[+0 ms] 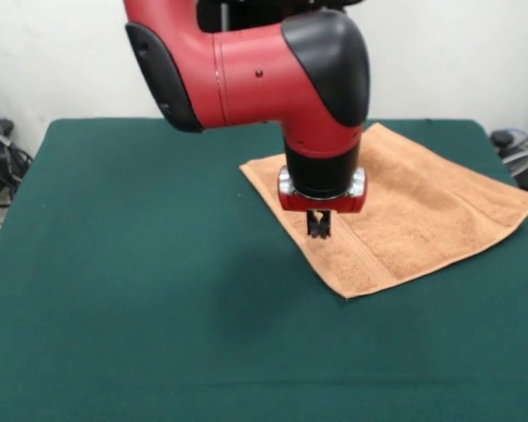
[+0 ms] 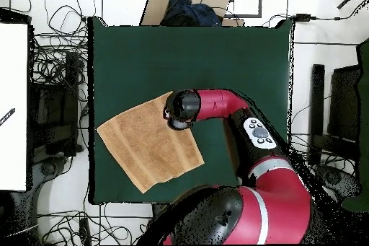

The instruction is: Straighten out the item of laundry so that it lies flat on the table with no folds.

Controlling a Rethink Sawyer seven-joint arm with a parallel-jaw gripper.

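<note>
The towel (image 1: 405,211) lies nearly flat at the table's (image 1: 141,290) right, and the gripper (image 1: 318,230), whose fingers look nearly closed and empty, hovers over its near-left edge, so only a check seems left.

glossy red arm (image 1: 246,75), black rounded joint caps, silver band above red wrist collar, grey button panel.

Bare table (image 1: 141,290) lies open around the towel (image 1: 422,211); nothing stands upon it.
</note>
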